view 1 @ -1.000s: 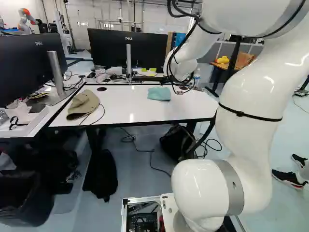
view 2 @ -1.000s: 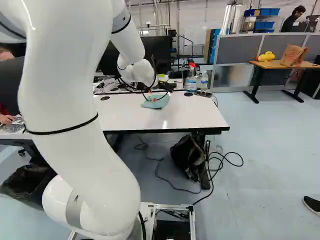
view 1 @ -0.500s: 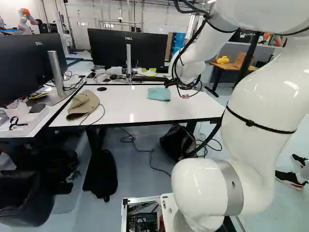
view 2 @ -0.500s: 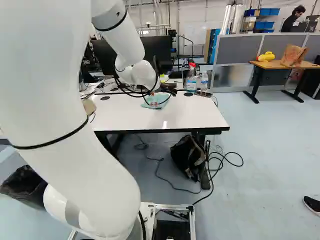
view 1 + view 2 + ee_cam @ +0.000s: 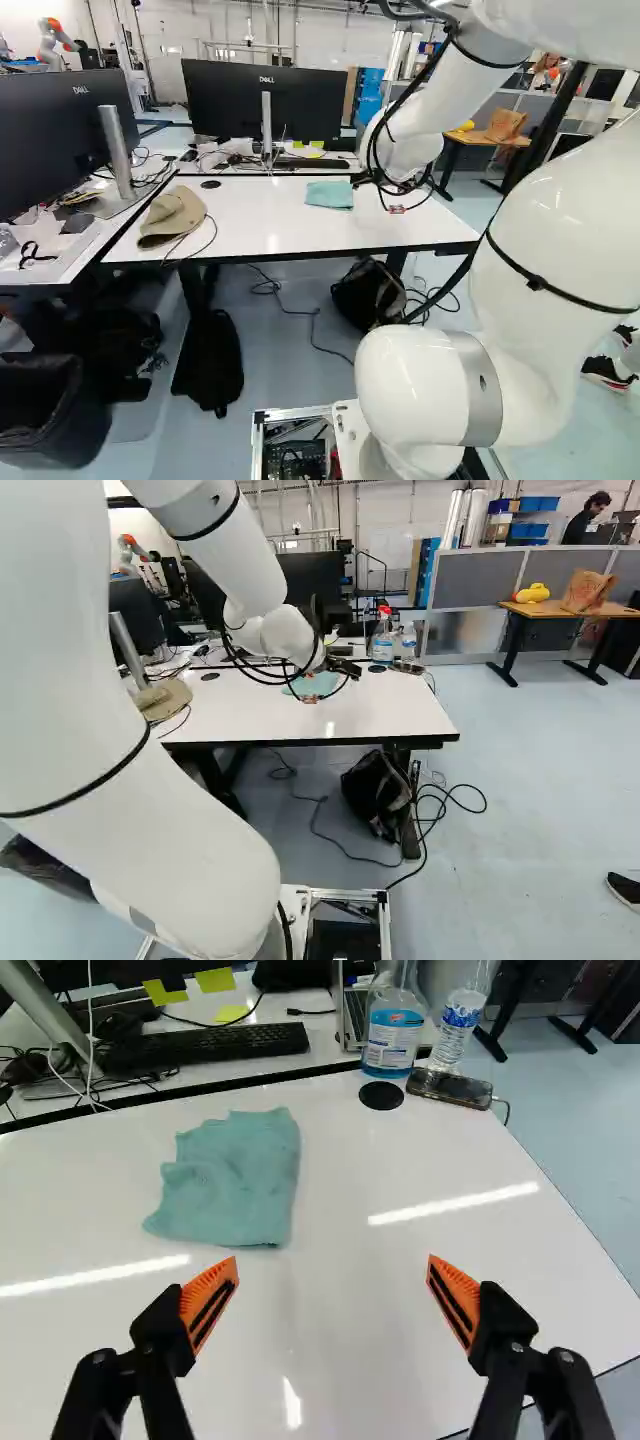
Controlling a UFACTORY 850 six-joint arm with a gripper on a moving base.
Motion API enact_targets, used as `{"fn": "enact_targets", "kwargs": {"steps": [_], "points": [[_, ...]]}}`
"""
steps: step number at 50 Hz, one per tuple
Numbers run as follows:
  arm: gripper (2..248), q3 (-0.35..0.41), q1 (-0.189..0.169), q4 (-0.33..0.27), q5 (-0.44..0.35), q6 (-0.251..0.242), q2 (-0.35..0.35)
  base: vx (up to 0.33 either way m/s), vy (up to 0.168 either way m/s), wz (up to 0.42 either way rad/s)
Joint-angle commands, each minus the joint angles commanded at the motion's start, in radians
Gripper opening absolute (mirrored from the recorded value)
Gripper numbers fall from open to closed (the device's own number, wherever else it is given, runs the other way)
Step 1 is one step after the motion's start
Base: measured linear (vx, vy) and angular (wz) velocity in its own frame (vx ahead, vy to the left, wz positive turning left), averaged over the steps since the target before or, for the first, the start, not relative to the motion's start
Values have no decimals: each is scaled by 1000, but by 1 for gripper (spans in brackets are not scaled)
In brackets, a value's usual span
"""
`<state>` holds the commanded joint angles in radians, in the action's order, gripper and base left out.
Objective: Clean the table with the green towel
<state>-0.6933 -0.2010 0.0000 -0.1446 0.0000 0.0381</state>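
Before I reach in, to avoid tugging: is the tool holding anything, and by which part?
Nothing is held; the tool is open, and the green towel lies on the table.

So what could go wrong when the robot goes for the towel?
The open gripper isn't lined up with the towel, which lies ahead and off to one side, so it might miss. Wiping near the table's far corner might bump the spray bottle or knock the phone off.
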Motion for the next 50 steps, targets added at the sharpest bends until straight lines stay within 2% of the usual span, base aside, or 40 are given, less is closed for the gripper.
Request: {"fn": "enact_targets", "kwargs": {"steps": [25,50], "points": [[247,28,9,0,-34,0,11,0,0,0],[247,115,38,0,-139,0,46,0,0,0]]}}
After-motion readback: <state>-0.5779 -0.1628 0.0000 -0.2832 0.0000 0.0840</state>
